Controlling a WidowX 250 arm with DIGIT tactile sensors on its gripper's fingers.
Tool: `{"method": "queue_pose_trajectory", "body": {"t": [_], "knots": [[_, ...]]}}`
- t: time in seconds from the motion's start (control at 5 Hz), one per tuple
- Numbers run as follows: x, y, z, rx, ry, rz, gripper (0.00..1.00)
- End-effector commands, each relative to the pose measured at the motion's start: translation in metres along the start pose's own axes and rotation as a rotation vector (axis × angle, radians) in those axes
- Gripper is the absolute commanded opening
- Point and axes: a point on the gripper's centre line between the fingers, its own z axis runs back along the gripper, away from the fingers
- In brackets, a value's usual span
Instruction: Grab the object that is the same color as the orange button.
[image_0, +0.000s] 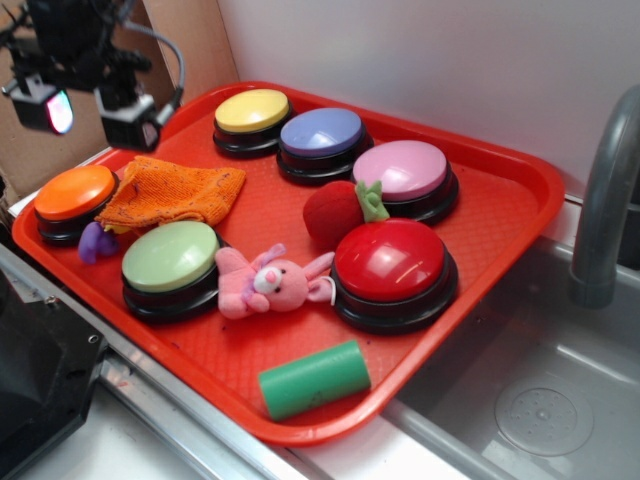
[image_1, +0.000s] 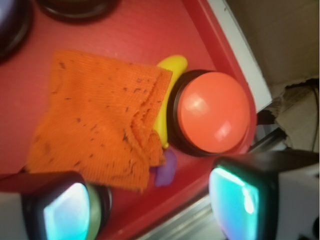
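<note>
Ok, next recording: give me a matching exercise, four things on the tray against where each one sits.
Things:
1. orange cloth
2. green cylinder
3. pink bunny toy
4. yellow button

Places:
A. near the tray's front edge
B. far corner of the red tray
C. between the green button and the red button
D. beside the orange button

Pairs: 1-D, 2-A, 3-C, 4-B
</note>
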Motion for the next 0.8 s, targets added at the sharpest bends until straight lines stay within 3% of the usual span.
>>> {"method": "queue_pose_trajectory", "body": {"t": [0.0,0.6], "knots": [[0.014,0.006,-0.023,-0.022,-0.084,0.040,1.00],[0.026,0.000,-0.054,-0.057,-0.090,0.007,1.00]]}}
